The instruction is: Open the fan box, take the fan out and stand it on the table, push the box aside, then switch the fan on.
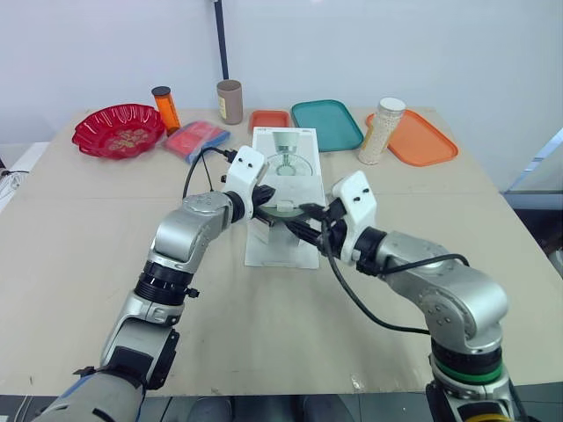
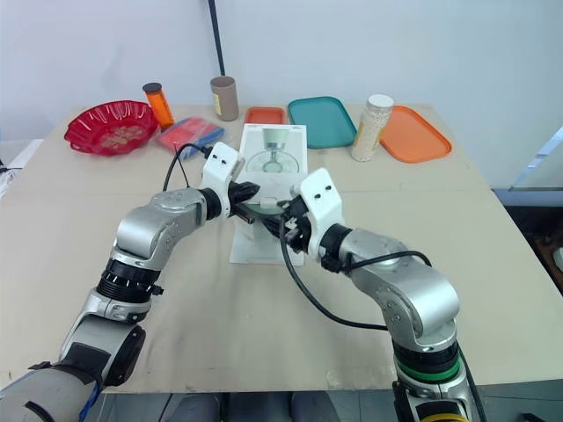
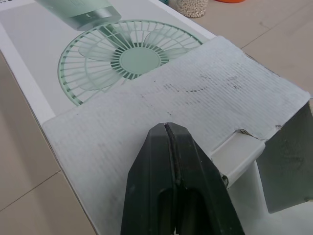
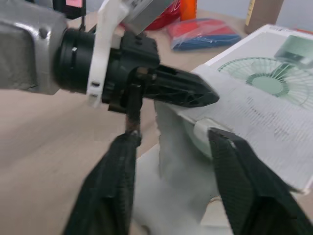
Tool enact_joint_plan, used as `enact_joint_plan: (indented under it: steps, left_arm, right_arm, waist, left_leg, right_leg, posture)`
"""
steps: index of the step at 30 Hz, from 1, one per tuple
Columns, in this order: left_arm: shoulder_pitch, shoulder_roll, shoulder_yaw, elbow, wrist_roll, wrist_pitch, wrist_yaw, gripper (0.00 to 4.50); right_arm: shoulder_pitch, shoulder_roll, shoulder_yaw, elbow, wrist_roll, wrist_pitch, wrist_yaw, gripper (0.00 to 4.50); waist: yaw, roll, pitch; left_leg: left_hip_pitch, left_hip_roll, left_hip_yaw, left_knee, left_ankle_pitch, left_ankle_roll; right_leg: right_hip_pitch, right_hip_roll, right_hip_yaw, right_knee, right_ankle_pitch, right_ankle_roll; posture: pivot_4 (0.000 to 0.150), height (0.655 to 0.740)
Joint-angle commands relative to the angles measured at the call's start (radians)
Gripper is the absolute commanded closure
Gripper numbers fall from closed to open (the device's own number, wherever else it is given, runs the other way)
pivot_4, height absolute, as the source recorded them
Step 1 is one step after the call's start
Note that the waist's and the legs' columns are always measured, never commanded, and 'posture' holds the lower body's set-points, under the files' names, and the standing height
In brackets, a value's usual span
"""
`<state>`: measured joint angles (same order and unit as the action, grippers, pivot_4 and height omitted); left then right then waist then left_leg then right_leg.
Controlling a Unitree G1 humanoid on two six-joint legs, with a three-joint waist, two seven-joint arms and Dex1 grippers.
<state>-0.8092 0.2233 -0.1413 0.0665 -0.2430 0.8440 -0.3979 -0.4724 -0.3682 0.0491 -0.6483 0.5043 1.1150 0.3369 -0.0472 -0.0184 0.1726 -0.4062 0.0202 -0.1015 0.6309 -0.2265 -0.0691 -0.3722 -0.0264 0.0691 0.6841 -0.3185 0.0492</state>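
The white fan box (image 1: 286,158) lies flat at the table's middle, a green fan printed on its top. Its near end flap (image 3: 195,103) is folded back over the top. My left gripper (image 1: 271,195) is shut, its tips (image 3: 168,129) resting on that flap. My right gripper (image 1: 297,227) is open at the box's open near end, one finger (image 4: 115,181) on each side of the side flap (image 4: 173,147). A pale green rounded part (image 4: 188,131) shows inside the opening; the rest of the inside is hidden.
Along the far edge stand a red bowl (image 1: 119,130), an orange bottle (image 1: 164,107), a cardboard tube (image 1: 230,101), a red-blue packet (image 1: 197,139), a small orange tray (image 1: 268,119), a teal tray (image 1: 325,123), a bead jar (image 1: 380,130) and an orange tray (image 1: 420,139).
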Motion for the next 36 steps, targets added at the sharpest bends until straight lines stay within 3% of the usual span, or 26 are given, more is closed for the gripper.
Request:
enact_joint_plan:
  steps: [1,3,16,36]
  left_arm:
    - [0.007,0.003,0.006,-0.024,0.007,0.014,0.001,4.50]
    - [0.007,0.005,0.006,-0.026,0.007,0.017,-0.002,4.50]
    - [0.001,0.002,0.008,-0.026,0.008,0.022,-0.001,4.50]
    - [0.006,-0.006,0.006,-0.025,0.005,0.013,-0.007,4.50]
  right_arm:
    - [0.036,0.007,0.049,-0.028,-0.017,-0.003,-0.027,4.02]
    - [0.045,0.021,0.060,0.008,-0.032,-0.016,-0.042,4.43]
    - [-0.019,0.248,0.011,0.152,-0.096,0.000,-0.223,4.43]
    - [0.110,0.164,-0.098,-0.051,-0.127,0.193,-0.292,4.43]
  waist:
    - [0.000,0.000,0.000]
    - [0.000,0.000,0.000]
    - [0.000,0.000,0.000]
    - [0.000,0.000,0.000]
  left_leg:
    - [0.000,0.000,0.000,0.000,0.000,0.000]
    - [0.000,0.000,0.000,0.000,0.000,0.000]
    - [0.000,0.000,0.000,0.000,0.000,0.000]
    - [0.000,0.000,0.000,0.000,0.000,0.000]
  right_leg:
    - [0.000,0.000,0.000,0.000,0.000,0.000]
    - [0.000,0.000,0.000,0.000,0.000,0.000]
    - [0.000,0.000,0.000,0.000,0.000,0.000]
    - [0.000,0.000,0.000,0.000,0.000,0.000]
  posture:
    - [0.150,0.7400]
    - [0.150,0.7400]
    - [0.150,0.7400]
    - [0.150,0.7400]
